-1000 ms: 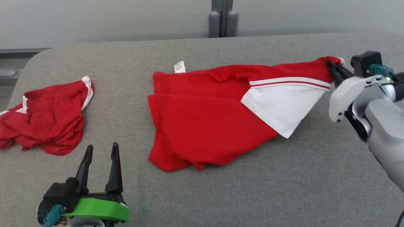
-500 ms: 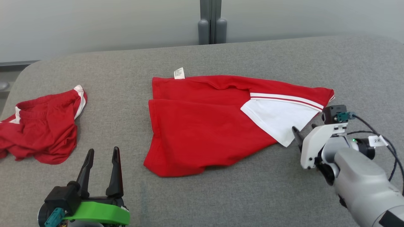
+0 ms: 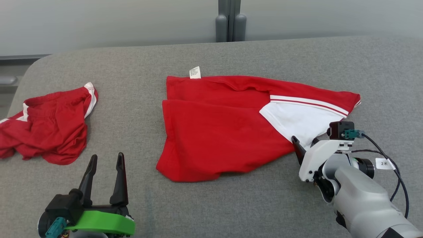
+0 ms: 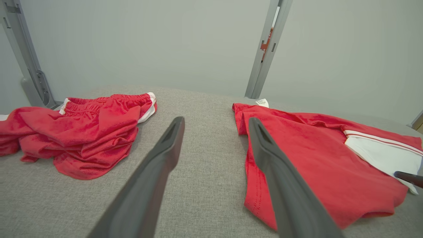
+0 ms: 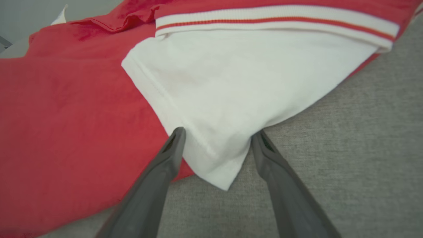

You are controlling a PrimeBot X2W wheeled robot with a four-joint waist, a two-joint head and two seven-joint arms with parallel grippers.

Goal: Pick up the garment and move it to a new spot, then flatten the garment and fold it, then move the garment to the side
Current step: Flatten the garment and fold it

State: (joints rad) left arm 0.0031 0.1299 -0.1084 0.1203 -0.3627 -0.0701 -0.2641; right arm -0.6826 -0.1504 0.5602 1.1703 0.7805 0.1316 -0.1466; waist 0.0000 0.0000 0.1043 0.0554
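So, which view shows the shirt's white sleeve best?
The right wrist view: the white sleeve lies close and large, hem and pointed corner clear between the right claw's open fingers. The head view shows the sleeve smaller, corner partly behind that claw. The left wrist view shows a thin strip at its right edge.

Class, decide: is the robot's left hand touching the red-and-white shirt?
Apart. Head view: bare grey surface separates the left hand from the shirt.

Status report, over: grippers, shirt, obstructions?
Right gripper open, astride white sleeve tip. Left gripper open, parked off the cloth. Red shirt lying on grey surface, not yet flat. Red shorts bunched at left, clear of it.
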